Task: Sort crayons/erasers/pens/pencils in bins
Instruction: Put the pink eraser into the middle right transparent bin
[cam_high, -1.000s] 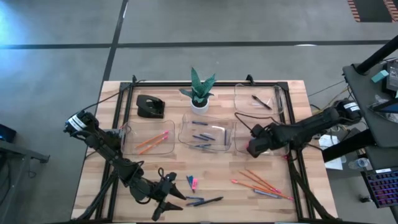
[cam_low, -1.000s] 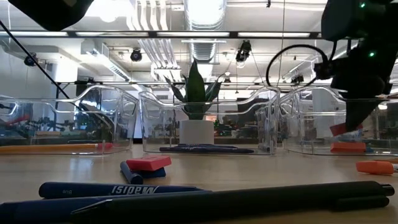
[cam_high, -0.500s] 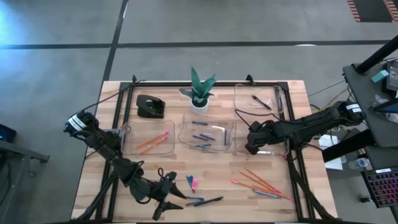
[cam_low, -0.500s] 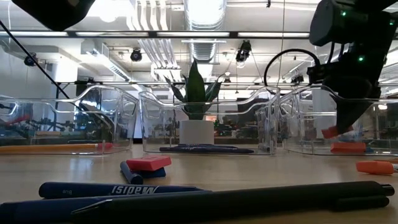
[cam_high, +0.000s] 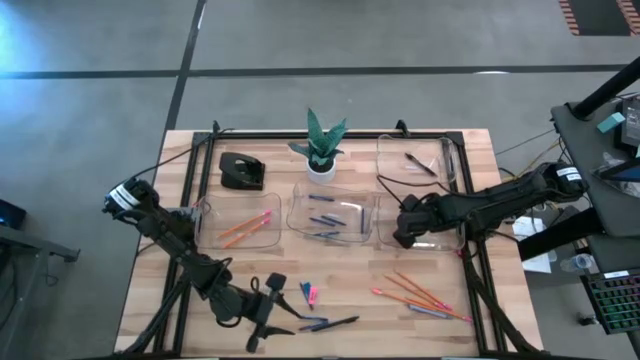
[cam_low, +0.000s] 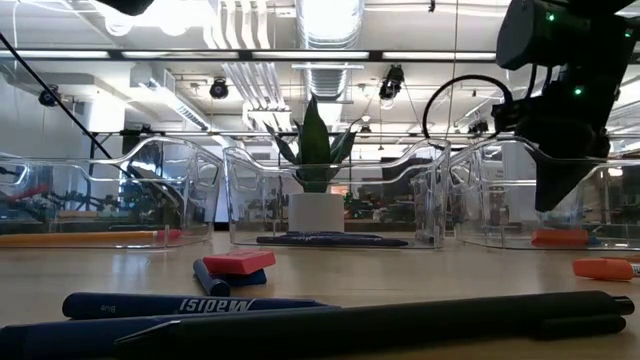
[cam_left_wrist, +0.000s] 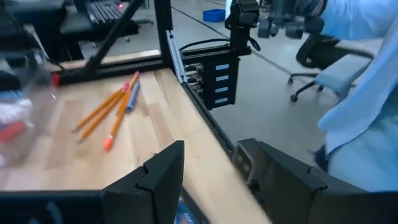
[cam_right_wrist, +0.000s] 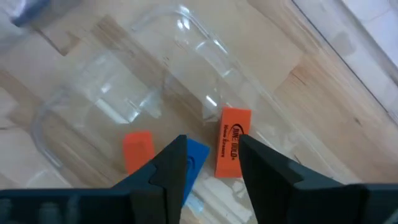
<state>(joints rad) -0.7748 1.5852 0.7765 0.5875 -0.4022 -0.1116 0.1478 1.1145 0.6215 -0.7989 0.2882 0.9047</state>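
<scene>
The bench (cam_high: 350, 290) was pale wood with a visible grain, matt. The bins (cam_low: 330, 200) were clear, glossy plastic that caught the ceiling lights. The erasers (cam_right_wrist: 232, 150) looked dull and rubbery — one bore dark print. The pens (cam_low: 370, 325) had a smooth matt barrel.

Four clear bins (cam_high: 415, 162): pencils (cam_high: 245, 229) in the left one, crayons (cam_high: 330, 215) in the middle, a pen (cam_high: 420, 164) in the far right. Erasers (cam_right_wrist: 231, 150), two orange and one blue, lie flat in the near right bin. Loose on the table: pencils (cam_high: 420, 295) fanned right, pens (cam_high: 333, 323) and erasers (cam_high: 312, 295) near front centre.
</scene>
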